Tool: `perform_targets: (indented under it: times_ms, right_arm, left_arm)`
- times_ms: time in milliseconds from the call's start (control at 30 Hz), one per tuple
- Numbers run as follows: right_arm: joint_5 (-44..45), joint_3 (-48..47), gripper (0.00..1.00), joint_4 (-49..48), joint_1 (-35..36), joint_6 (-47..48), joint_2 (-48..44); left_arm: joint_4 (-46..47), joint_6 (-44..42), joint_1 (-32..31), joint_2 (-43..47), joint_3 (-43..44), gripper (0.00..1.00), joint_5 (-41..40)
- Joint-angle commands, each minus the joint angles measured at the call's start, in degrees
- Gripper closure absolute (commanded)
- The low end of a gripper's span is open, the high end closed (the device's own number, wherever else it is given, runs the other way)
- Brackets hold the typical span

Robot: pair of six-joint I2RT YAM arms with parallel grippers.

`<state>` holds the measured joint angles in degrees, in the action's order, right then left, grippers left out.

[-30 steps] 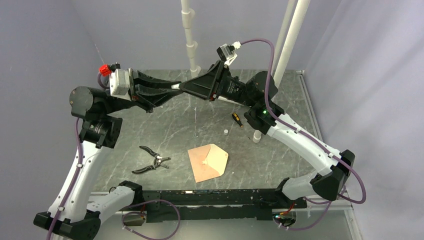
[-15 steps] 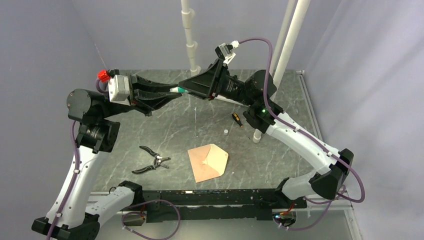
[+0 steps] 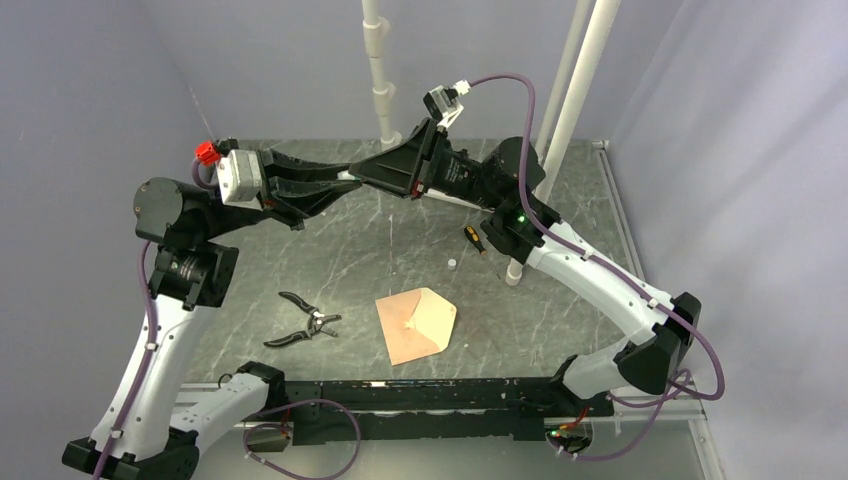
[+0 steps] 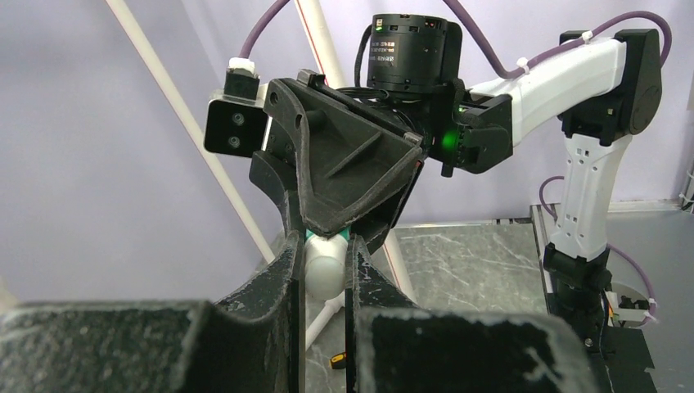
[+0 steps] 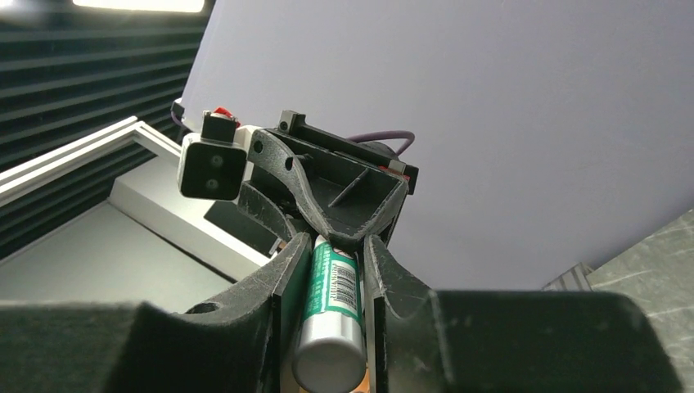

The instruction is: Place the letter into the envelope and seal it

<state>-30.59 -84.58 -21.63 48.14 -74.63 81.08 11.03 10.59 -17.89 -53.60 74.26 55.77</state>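
**Two Grippers Meet on a Glue Stick Above the Table**

High over the far half of the grey marbled table, the left gripper and the right gripper face each other tip to tip, both clamped on one glue stick. The left gripper's jaws stand narrowly apart, pressed on either side of the stick's white end. The right gripper's jaws stand a little wider and close against the green, barcoded label of the body. The stick spans the short gap between the two sets of fingertips, and the black housing of each gripper fills much of the other's wrist view.

The envelope lies flat near the front edge of the table, between the two arm bases and well apart from both grippers. Its pointed end is turned toward the right arm's side, and a paler face shows there. The letter cannot be made out as a separate sheet in any view.

A pair of black-handled pliers rests on the table to the left of the envelope. A small screwdriver with a black-and-yellow handle lies farther back, under the right arm. Near the screwdriver are a tiny white piece and a short white cylinder. White pipes rise behind the grippers at the rear of the table.
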Motion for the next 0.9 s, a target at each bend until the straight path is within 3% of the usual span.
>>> perform_targets:
  times_ms: [0,133,267,333,467,700,867]
  right_arm:
    - [-1.09,-2.7,0.96,-1.26,0.29,1.06,-0.11]
    - [0.1,-2.44,1.0,0.51,0.29,2.72,-0.82]
    - [0.72,-2.03,1.0,0.3,0.32,3.75,-1.45]
    - [0.39,-1.81,1.0,-0.68,0.29,4.0,-1.49]
    - [-0.79,-1.14,0.72,-3.64,0.29,3.65,-1.6]
    - [-1.45,-0.98,0.71,-6.04,0.29,4.13,-2.31]
    - [-2.48,-0.61,0.58,-8.23,0.33,3.38,-2.16]
  left_arm:
    - [-2.18,-1.35,-0.13,0.61,0.99,0.97,-1.92]
    - [-4.06,-2.07,-0.13,0.92,1.44,0.83,-3.35]
    - [-5.23,-3.06,-0.13,1.22,1.46,0.87,-4.22]
    - [-5.88,-3.45,-0.13,1.09,1.5,0.97,-4.26]
    - [-6.31,-3.66,-0.13,0.96,1.54,0.97,-3.94]
    - [-8.11,-4.76,-0.13,1.05,2.24,0.98,-5.58]
    - [-7.92,-4.3,-0.13,0.88,2.34,0.98,-5.46]
